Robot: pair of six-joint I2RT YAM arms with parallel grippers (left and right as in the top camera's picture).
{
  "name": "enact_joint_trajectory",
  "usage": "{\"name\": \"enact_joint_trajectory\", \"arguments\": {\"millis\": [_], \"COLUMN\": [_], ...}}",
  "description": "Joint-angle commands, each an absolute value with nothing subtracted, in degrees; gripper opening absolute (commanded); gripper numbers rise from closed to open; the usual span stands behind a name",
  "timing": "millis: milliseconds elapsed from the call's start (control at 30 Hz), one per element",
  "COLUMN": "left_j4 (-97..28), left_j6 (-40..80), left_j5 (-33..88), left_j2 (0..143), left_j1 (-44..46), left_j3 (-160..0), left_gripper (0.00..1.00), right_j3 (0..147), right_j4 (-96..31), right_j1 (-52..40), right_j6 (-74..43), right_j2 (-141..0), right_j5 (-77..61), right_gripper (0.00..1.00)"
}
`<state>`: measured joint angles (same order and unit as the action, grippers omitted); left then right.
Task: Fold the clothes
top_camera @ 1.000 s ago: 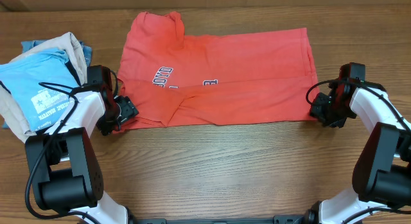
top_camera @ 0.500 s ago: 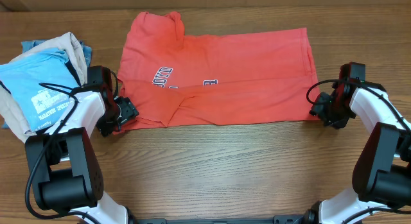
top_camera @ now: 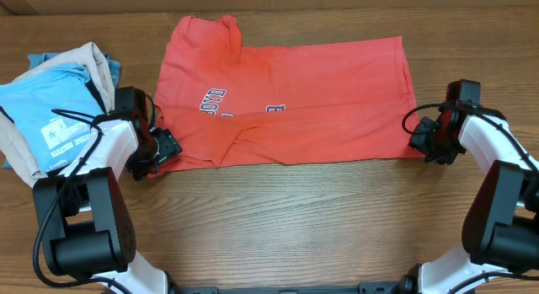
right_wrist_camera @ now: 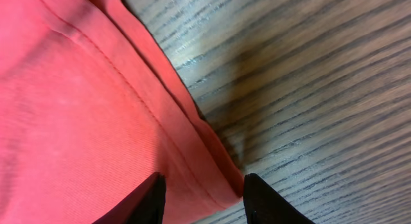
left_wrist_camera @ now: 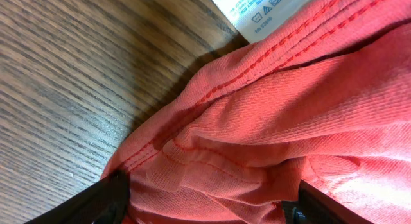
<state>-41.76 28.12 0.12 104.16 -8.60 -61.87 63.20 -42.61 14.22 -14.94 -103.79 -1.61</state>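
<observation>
The clothes, a coral-red T-shirt [top_camera: 286,100] with dark-and-white lettering [top_camera: 215,102], lie flat and doubled over in the middle of the wooden table. At the shirt's near-left corner sits my left gripper [top_camera: 164,151], open wide. In the left wrist view a bunch of hemmed red fabric [left_wrist_camera: 257,134] fills the gap in the left gripper [left_wrist_camera: 205,201], and a white tag [left_wrist_camera: 263,9] shows above it. My right gripper [top_camera: 424,141] is at the near-right corner. It [right_wrist_camera: 202,198] stands open, straddling the shirt's hem [right_wrist_camera: 192,153] on the wood.
A pile of other garments lies at the left edge: a light blue printed T-shirt [top_camera: 50,117] on top of beige cloth [top_camera: 76,56] and a denim piece [top_camera: 114,71], just left of my left arm. Bare wood [top_camera: 295,218] spans the front.
My right gripper has crept slightly toward the far side along the shirt's right corner, and its jaws have shifted in width. The left gripper and the shirt have stayed put.
</observation>
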Motion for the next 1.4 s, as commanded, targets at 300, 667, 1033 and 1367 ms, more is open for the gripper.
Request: {"name": "enact_joint_trajectory", "arguments": {"millis": [300,667,1033,1367], "left_j4": [-45.36,-58.02,-66.96,-63.11], "left_j6": [26.96,29.89,30.70,25.65], "left_j5": [-2.15,-12.21,-12.86,-5.28], "left_j2": [102.87,102.87,102.87,96.05], "left_j1": [-8.45,-9.41,-9.82,-9.72], "left_j3": [-61.10,-61.10,-61.10,-61.12], "left_gripper": [0.66,0.46,0.44,0.43], "right_j3": [62.94,62.94,62.94,62.96], "right_j4": [-47.94,-63.64,-69.34,-67.99], "right_j1": [14.52,16.32,16.49,16.51], "right_j6": [-15.57,-33.69,-35.86,-35.86], "right_j2": [-107.70,-107.70,-107.70,-105.56], "right_j5": [0.40,15.84,15.88,15.11], "right_gripper": [0.04,0.04,0.04,0.04]}}
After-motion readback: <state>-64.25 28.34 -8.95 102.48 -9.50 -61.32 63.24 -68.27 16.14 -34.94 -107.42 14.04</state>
